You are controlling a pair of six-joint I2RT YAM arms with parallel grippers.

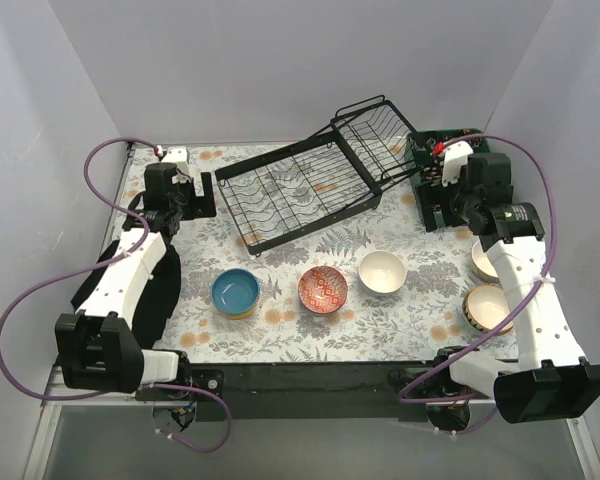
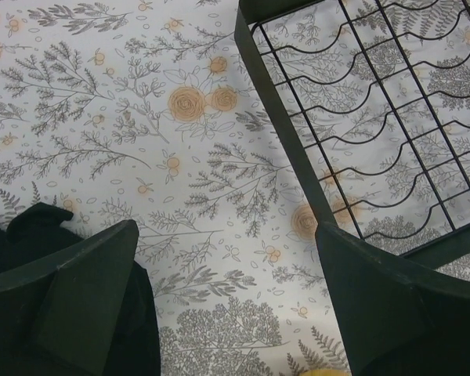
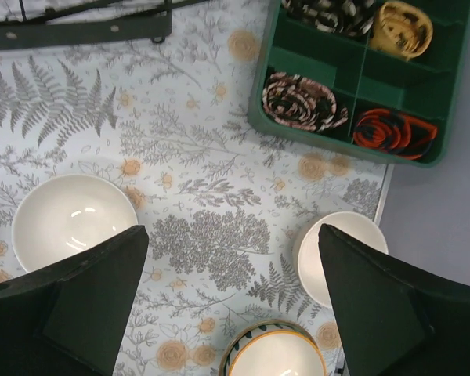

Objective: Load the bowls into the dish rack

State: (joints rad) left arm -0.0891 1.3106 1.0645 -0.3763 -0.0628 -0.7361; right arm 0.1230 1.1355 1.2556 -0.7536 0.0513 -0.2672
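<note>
The black wire dish rack (image 1: 230,212) stands empty at the back centre, its hinged grid end (image 1: 375,135) tilted up. A blue-inside bowl (image 1: 236,292), a red-patterned bowl (image 1: 323,289) and a white bowl (image 1: 382,271) sit in a row in front of it. A cream bowl (image 1: 480,262) and a striped bowl (image 1: 485,308) sit at the right, partly under my right arm. My left gripper (image 1: 202,193) is open and empty beside the rack's left end (image 2: 280,117). My right gripper (image 1: 440,205) is open and empty above bare cloth between the white bowl (image 3: 72,219), cream bowl (image 3: 329,251) and striped bowl (image 3: 276,356).
A green compartment tray (image 1: 473,136) with rolled items stands at the back right, close behind my right gripper; it also shows in the right wrist view (image 3: 260,86). A black cloth (image 1: 158,295) lies under my left arm. White walls close in on three sides.
</note>
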